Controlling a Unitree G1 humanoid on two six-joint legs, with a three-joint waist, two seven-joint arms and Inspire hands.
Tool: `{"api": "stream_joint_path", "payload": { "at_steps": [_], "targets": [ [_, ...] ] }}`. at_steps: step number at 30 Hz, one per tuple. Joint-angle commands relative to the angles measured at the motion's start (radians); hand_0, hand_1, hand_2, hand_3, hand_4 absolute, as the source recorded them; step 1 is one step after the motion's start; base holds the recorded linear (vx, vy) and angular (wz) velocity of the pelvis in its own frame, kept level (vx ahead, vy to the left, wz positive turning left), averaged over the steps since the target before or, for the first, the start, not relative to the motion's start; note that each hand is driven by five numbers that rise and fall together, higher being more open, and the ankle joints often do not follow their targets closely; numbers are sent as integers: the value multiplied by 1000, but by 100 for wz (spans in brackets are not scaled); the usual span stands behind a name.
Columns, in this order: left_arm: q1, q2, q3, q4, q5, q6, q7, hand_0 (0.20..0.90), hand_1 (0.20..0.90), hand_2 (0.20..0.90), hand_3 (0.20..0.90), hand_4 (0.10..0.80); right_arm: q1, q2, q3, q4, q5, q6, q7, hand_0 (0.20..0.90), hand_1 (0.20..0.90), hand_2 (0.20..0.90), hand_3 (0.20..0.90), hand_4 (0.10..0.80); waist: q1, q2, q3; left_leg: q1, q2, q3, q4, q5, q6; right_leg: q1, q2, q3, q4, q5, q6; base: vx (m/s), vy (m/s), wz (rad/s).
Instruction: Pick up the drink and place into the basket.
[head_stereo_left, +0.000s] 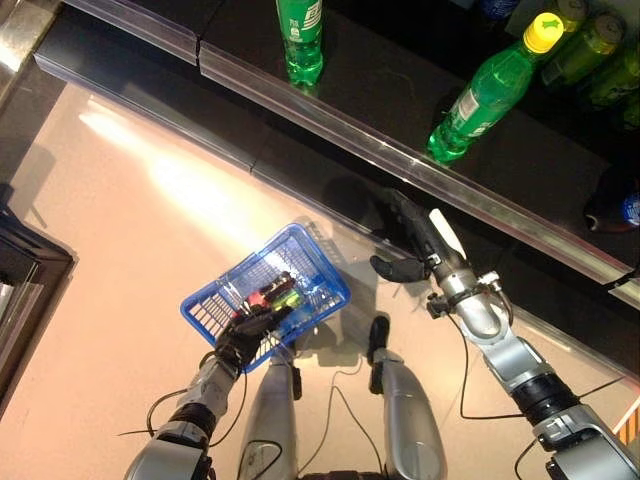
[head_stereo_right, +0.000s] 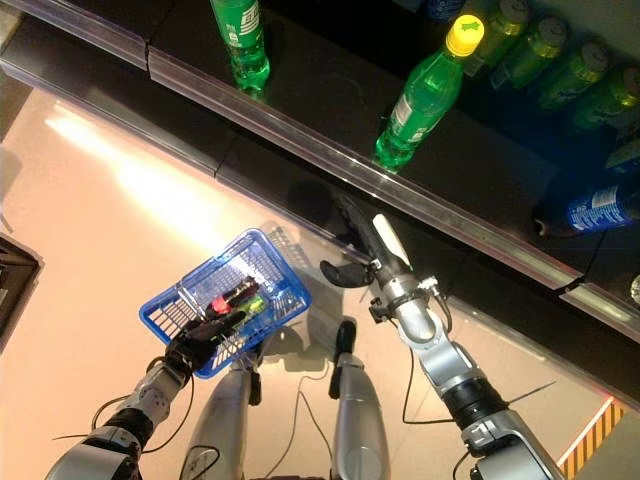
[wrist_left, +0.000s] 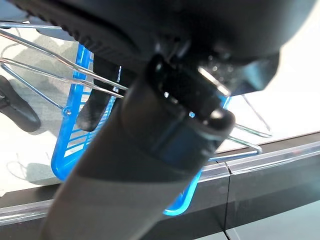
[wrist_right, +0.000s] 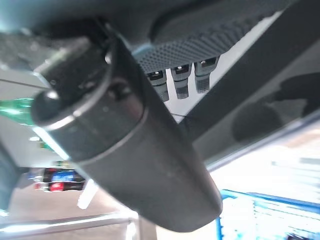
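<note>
Nearest me, the left hand (head_stereo_left: 243, 335) is curled round the blue basket's (head_stereo_left: 325, 262) handles. Farther off, the right hand (head_stereo_left: 415, 240), fingers straight and empty (pickup not yet done), reaches toward the yellow-capped green drink (head_stereo_left: 487, 92) on the shelf (head_stereo_left: 400, 150).

Left hand (head_stereo_left: 243, 337): fingers covered where they meet the basket (head_stereo_left: 215, 297) rim and its wire handles (wrist_left: 60, 75); grasp cannot be read. In its own wrist view a dark thumb blocks most of the frame.

Basket contents: small red and green items (head_stereo_left: 277, 294), too small to identify (bottle or can, unclear).

Right hand (head_stereo_left: 418, 245): fingertips merge into the dark shelf front (head_stereo_left: 330, 190); contact with it cannot be judged.

Green bottle (head_stereo_left: 300, 38) on the shelf: top cut off by the frame edge. Further bottles (head_stereo_left: 600, 50) at far right dim and partly cropped.
</note>
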Motion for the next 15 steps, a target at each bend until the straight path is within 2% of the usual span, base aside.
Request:
{"api": "stream_joint_path", "payload": {
  "at_steps": [1, 6, 15],
  "targets": [
    [103, 23, 12, -82, -32, -71, -60, 300, 300, 300, 200, 100, -19, -45, -81, -157, 23, -137, -97, 900, 900, 900, 900, 800, -9, -9, -53, 1, -24, 0, 119, -111, 16, 38, 10, 40, -44, 2, 33, 0, 0, 0],
    [121, 19, 25, -90, -34, -78, -72, 300, 300, 300, 200, 100, 1, -45, -155, -178, 43, -193, -169, 900, 900, 900, 900, 800, -16, 4, -41, 19, -25, 9, 107, -114, 19, 53, 10, 44, -55, 1, 32, 11, 16, -3],
    [133, 19, 37, -100, -38, -72, -72, 300, 300, 300, 200, 100, 9, -57, -228, -182, 59, -216, -230, 900, 900, 900, 900, 800, -30, 13, -29, 22, -27, 19, 122, -125, 22, 57, 8, 53, -56, 0, 29, 1, 6, -1]
  ]
}}
